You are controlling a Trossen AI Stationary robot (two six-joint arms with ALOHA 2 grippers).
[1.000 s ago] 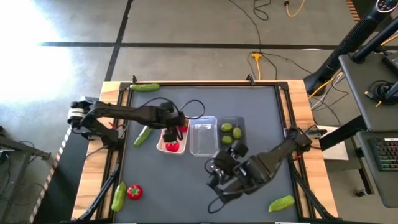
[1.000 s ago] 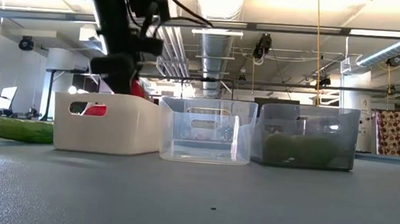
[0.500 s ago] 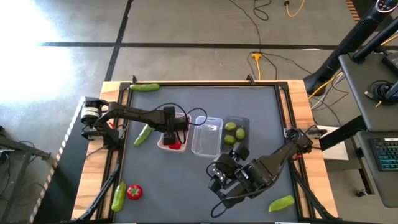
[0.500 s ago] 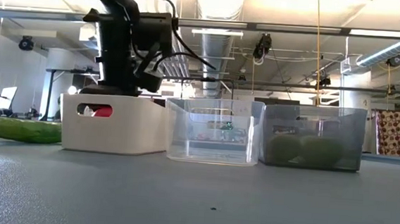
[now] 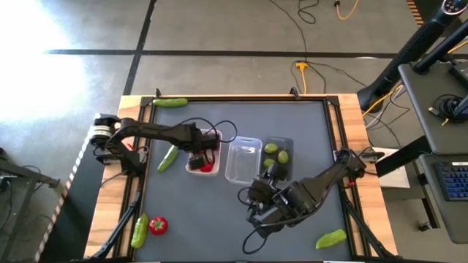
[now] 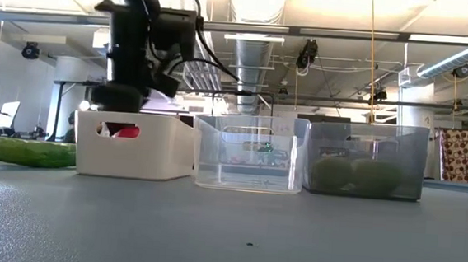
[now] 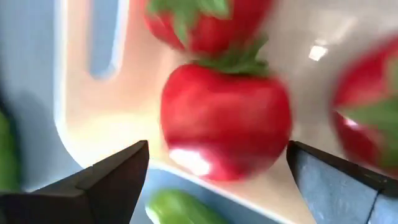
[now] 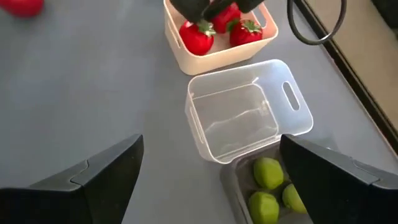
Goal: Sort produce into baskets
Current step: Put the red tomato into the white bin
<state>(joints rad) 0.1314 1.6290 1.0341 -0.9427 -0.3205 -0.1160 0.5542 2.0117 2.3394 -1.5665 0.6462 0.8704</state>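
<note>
From above, the left gripper (image 5: 196,155) hangs over the opaque white rounded-corner basket (image 5: 191,172), which holds red round tomatoes (image 5: 205,166); the long green cucumber (image 5: 167,158) lies just beside that basket on the left arm's side, its long axis slanting across the table, clearly nearer this arm. At table height, the cucumber (image 6: 24,151) rests flat beside the basket (image 6: 146,145). The left wrist shows fingers (image 7: 106,180) spread, empty, above a tomato (image 7: 225,129). The right gripper (image 8: 208,186) waits, fingers apart, near the clear plastic basket (image 8: 245,118).
</note>
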